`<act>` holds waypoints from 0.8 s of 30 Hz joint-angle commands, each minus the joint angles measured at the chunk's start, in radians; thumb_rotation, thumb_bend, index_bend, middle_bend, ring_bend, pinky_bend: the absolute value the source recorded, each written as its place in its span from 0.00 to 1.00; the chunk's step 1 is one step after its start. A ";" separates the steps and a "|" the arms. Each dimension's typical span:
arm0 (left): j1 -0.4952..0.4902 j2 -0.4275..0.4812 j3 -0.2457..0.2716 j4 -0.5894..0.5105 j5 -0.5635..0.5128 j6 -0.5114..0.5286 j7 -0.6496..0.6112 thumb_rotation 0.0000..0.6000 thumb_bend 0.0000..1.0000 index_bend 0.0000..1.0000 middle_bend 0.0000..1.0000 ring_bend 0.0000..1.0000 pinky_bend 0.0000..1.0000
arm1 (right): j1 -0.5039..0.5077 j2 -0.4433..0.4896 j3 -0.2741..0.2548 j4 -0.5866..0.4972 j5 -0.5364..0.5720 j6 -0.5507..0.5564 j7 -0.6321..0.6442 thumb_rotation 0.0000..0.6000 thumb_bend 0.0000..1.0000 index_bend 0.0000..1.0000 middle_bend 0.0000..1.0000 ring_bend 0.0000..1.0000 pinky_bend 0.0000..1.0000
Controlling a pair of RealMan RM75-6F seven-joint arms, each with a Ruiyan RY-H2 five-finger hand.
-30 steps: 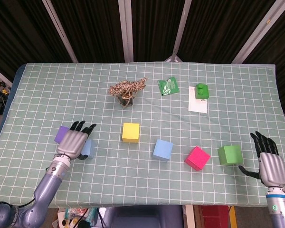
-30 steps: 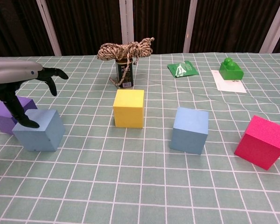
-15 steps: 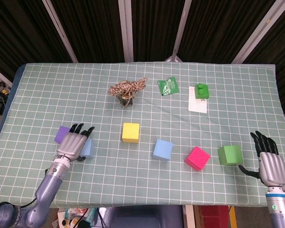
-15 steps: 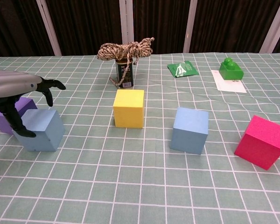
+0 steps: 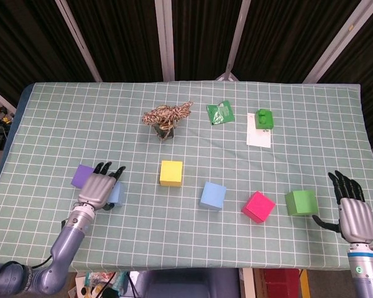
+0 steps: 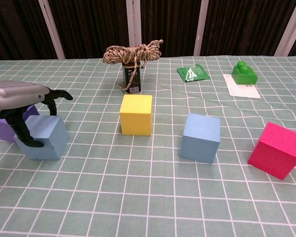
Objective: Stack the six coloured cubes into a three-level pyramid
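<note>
our left hand [image 6: 17, 96] sits over the light blue cube [image 6: 43, 138] beside the purple cube [image 5: 81, 176], fingers draped on it, apparently closing for a lift. right hand [image 5: 354, 214] idle, fingers spread, near the green cube [image 5: 301, 202].

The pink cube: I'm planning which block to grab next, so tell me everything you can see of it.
The pink cube is a plain, matte, foam-looking block in bright magenta with sharp edges. It sits flat on the checked tablecloth, turned at an angle to the grid lines. It lies between the middle light blue cube and the green cube, touching neither. No hand touches it; the right hand is beyond the green cube.
</note>
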 commanded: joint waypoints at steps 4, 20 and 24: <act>-0.007 -0.016 -0.019 0.015 0.011 -0.006 -0.012 1.00 0.36 0.05 0.34 0.01 0.03 | 0.001 0.000 0.001 -0.001 0.002 -0.002 0.000 1.00 0.16 0.00 0.00 0.00 0.00; -0.082 -0.075 -0.134 0.089 -0.051 -0.027 0.005 1.00 0.36 0.05 0.33 0.01 0.03 | 0.001 0.006 0.003 -0.004 0.017 -0.013 0.015 1.00 0.16 0.00 0.00 0.00 0.00; -0.105 -0.098 -0.155 0.134 -0.093 -0.046 0.015 1.00 0.36 0.06 0.33 0.01 0.03 | 0.001 0.007 0.004 -0.005 0.022 -0.016 0.017 1.00 0.16 0.00 0.00 0.00 0.00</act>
